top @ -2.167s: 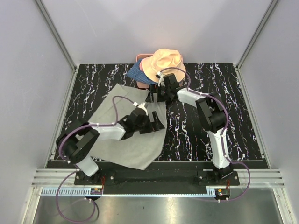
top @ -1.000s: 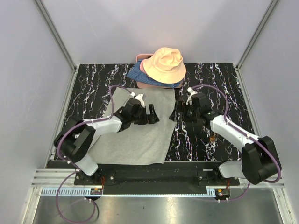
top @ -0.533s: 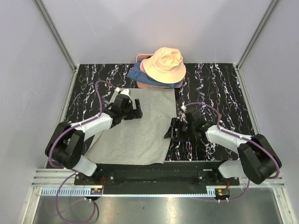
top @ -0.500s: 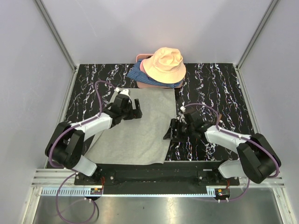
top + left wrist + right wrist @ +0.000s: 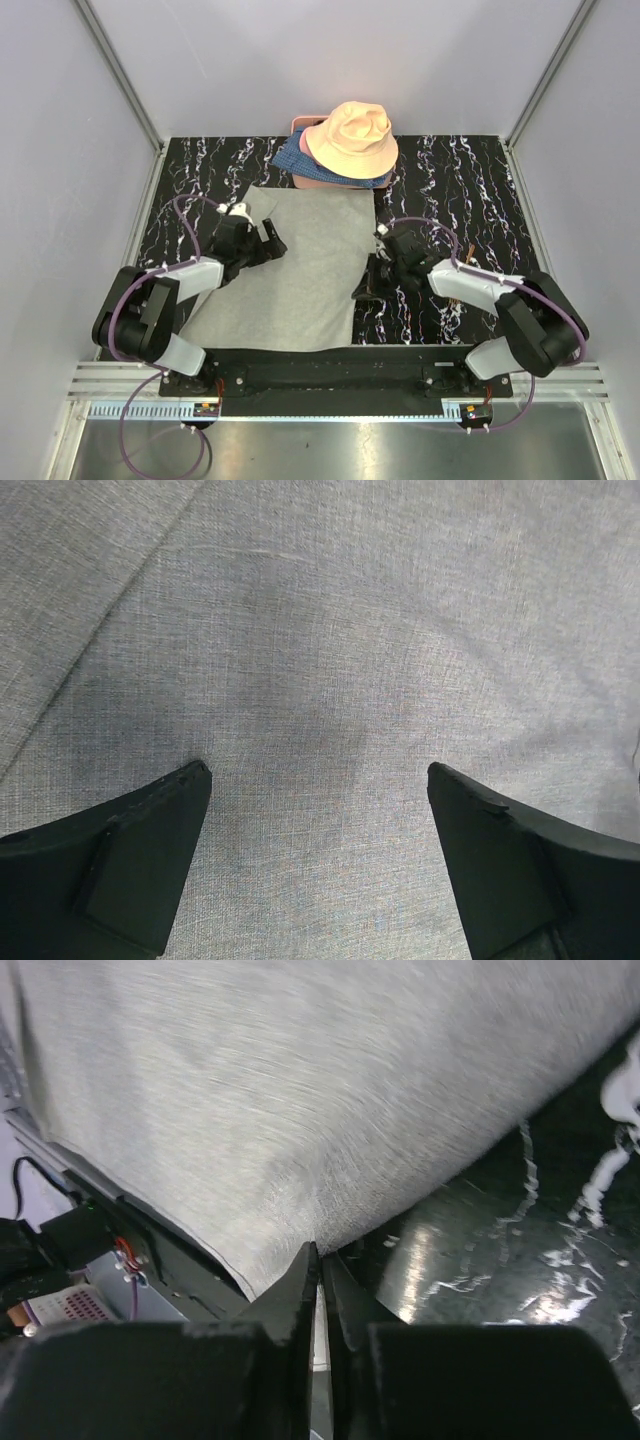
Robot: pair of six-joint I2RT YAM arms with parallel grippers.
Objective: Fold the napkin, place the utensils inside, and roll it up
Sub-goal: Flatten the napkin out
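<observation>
The light-grey napkin (image 5: 300, 270) lies spread on the black marbled table (image 5: 470, 190), its near right corner by the front edge. My left gripper (image 5: 265, 238) hovers open over the napkin's left part; in the left wrist view its gripper (image 5: 318, 780) has only cloth (image 5: 320, 630) between the wide fingers. My right gripper (image 5: 365, 290) is low at the napkin's right edge. In the right wrist view its jaws (image 5: 320, 1250) are shut, pinching the puckered edge of the napkin (image 5: 250, 1080). The utensils are hidden.
A peach bucket hat (image 5: 352, 140) sits on blue patterned fabric (image 5: 292, 160) at the back centre, just beyond the napkin's far edge. Grey walls enclose the table on three sides. The black base rail (image 5: 330, 375) runs along the front.
My right gripper moved toward the front to the napkin's right edge and shut on it. My left gripper slid left across the napkin, staying open.
</observation>
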